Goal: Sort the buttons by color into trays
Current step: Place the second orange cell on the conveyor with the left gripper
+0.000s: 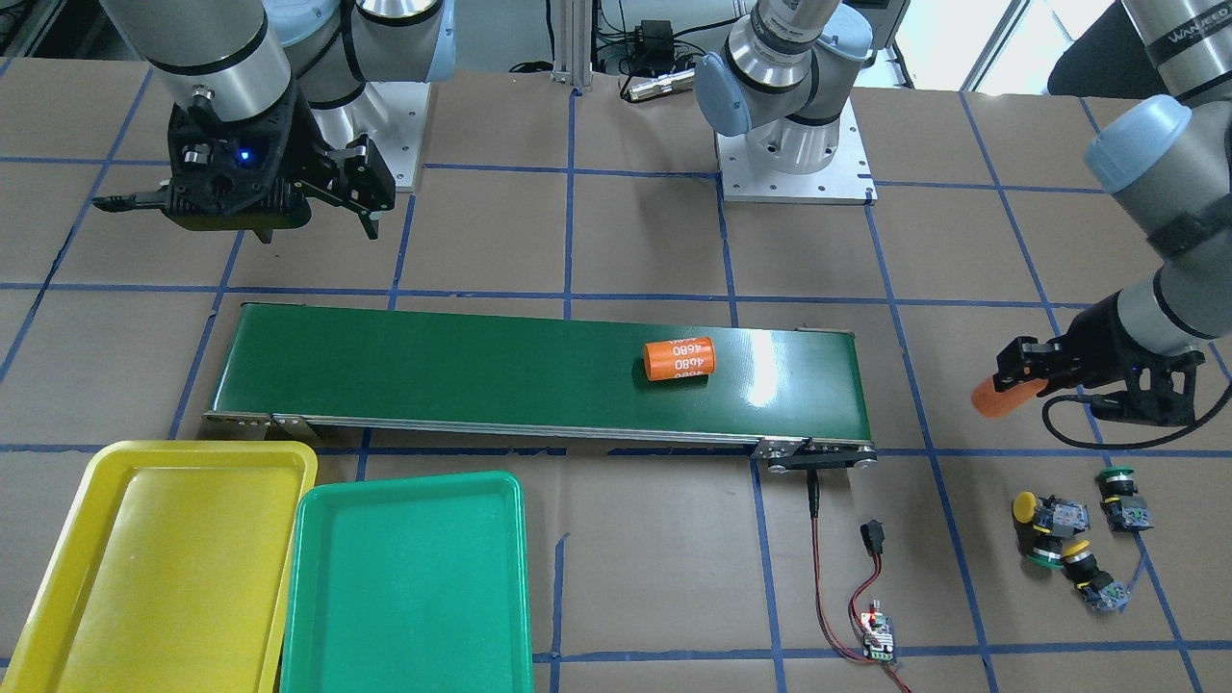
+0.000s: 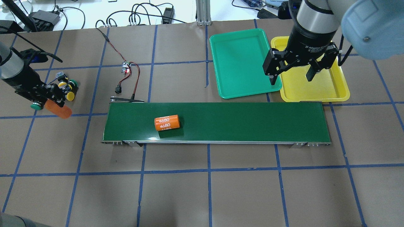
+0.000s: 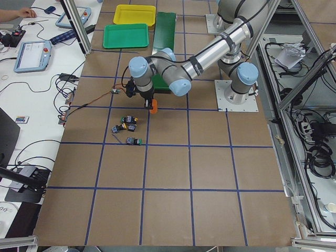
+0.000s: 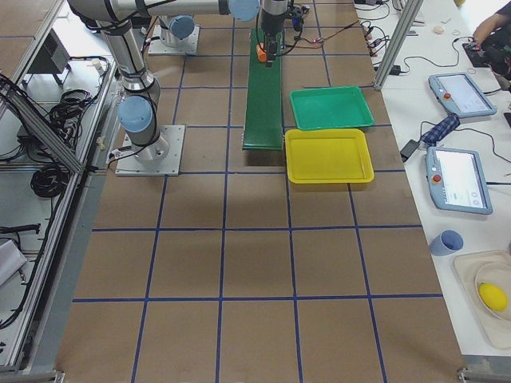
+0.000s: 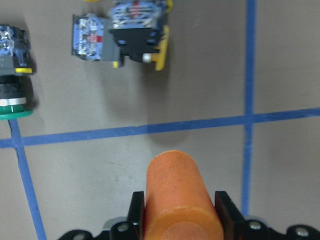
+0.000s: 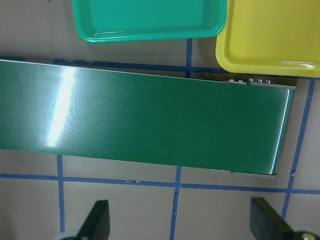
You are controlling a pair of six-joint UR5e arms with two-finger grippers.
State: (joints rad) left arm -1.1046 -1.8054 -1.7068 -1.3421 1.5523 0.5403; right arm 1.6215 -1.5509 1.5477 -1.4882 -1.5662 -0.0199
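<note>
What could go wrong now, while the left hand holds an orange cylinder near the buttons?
The left hand is shut on the smooth orange cylinder, not a button, so sorting may stall.
The small yellow- and green-capped push buttons lie bunched close by; the cylinder could knock them.
The orange cylinder marked 4680 lies on its side on the dark-green conveyor belt and might roll.

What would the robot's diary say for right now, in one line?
left gripper: shut on orange cylinder | right gripper: open, empty | buttons: four on table, unsorted | yellow tray: empty | green tray: empty
</note>
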